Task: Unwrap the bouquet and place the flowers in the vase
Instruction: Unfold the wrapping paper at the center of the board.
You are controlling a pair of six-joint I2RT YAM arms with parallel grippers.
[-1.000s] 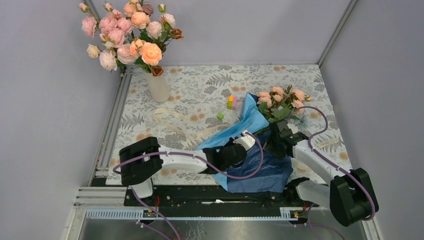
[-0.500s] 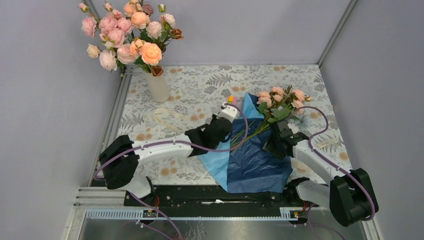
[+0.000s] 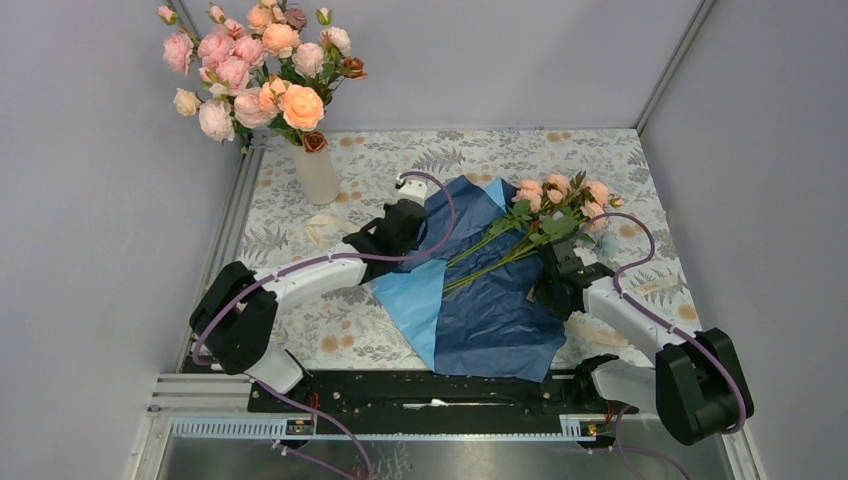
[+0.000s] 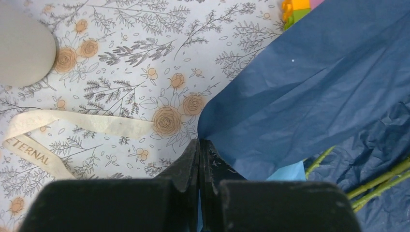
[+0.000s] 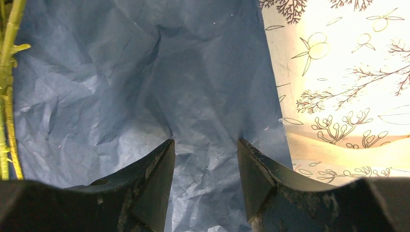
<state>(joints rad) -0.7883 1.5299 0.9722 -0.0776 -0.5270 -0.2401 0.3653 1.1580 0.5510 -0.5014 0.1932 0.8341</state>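
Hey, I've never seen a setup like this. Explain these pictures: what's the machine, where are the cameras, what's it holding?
These are two robot arms bolted at the near edge of a table. The wide picture is from a fixed camera above and behind them; each close-up is from a camera on one wrist. On the table lies opened wrapping paper, navy and light blue, with flowers on green stems on it. A vase holding roses stands far left; a cream ribbon and toy blocks lie nearby. The left fingers are shut, pinching the paper's edge. The right fingers are open above the paper, holding nothing.
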